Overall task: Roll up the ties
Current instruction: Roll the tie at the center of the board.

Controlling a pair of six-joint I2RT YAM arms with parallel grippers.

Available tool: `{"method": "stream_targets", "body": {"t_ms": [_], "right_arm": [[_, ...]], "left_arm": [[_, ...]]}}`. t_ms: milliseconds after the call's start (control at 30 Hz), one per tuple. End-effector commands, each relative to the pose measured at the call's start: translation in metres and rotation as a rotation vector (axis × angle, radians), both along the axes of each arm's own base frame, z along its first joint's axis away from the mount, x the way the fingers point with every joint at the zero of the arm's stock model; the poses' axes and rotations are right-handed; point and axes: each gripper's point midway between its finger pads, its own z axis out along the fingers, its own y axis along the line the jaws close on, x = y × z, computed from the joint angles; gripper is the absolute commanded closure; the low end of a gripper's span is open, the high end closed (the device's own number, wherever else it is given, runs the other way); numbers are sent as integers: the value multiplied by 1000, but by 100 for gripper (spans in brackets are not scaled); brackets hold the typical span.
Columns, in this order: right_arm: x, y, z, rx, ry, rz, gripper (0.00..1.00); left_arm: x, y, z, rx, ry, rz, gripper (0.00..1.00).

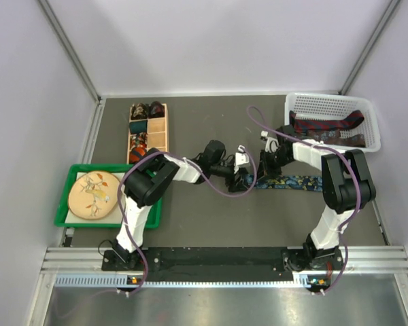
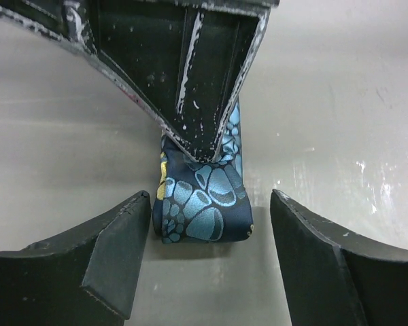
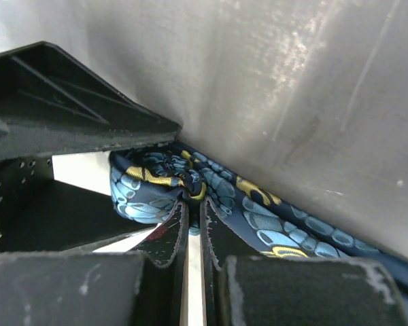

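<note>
A dark blue tie point(image 1: 292, 183) with a light blue and yellow print lies flat across the middle of the table. Its left end is folded into a small loop point(image 2: 200, 204). My right gripper point(image 3: 194, 202) is shut on that folded end point(image 3: 153, 183), its fingers point(image 2: 204, 102) coming down on it from above. My left gripper point(image 2: 211, 221) stands open, one finger on either side of the loop and apart from it. In the top view the two grippers meet at the tie's left end, the left gripper point(image 1: 239, 178) beside the right gripper point(image 1: 264, 173).
A white basket point(image 1: 367, 112) at the back right holds dark red and navy ties point(image 1: 326, 128). A wooden divided box point(image 1: 164, 125) at the back left holds several coiled ties. A green tray point(image 1: 62, 204) with a round cream plate sits at the near left.
</note>
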Motion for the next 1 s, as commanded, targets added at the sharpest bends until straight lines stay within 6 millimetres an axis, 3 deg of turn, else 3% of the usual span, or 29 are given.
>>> {"method": "stream_targets", "body": {"t_ms": [0, 267, 433, 500, 533, 600, 667, 733, 767, 800, 867, 900, 967], "right_arm": [[-11, -47, -29, -297, 25, 23, 100], [-13, -45, -33, -328, 55, 64, 100], [-10, -34, -30, -292, 65, 90, 100], [-8, -25, -28, -248, 58, 99, 100], [-4, -21, -27, -236, 44, 96, 100], [-3, -7, -24, -179, 36, 113, 100], [-3, 6, -24, -145, 39, 112, 100], [-5, 21, -22, -75, 60, 107, 100], [-6, 29, -22, -57, 55, 122, 100], [-4, 35, -19, -23, 56, 132, 100], [-3, 38, -18, -8, 70, 115, 100], [-3, 41, -13, 9, 69, 123, 99], [-3, 37, -4, 27, 59, 115, 87]], "left_arm": [[2, -11, 1, -45, 17, -6, 27], [2, -19, -7, -1, 9, -2, 37], [0, -19, -15, 70, -10, -4, 55], [2, -18, -8, 89, -47, -13, 62], [-2, -10, -17, 153, -22, -1, 63], [0, -3, -10, 192, -44, 5, 67], [-1, 14, -18, 296, -53, 15, 71], [4, 20, -12, 343, -103, 8, 73], [-6, 34, -20, 418, -57, -11, 74], [-1, 33, -16, 428, -79, -17, 75], [-7, 46, -25, 509, -43, -22, 80], [-4, 45, -22, 522, -57, -33, 81], [-6, 53, -26, 591, -39, -32, 84]]}}
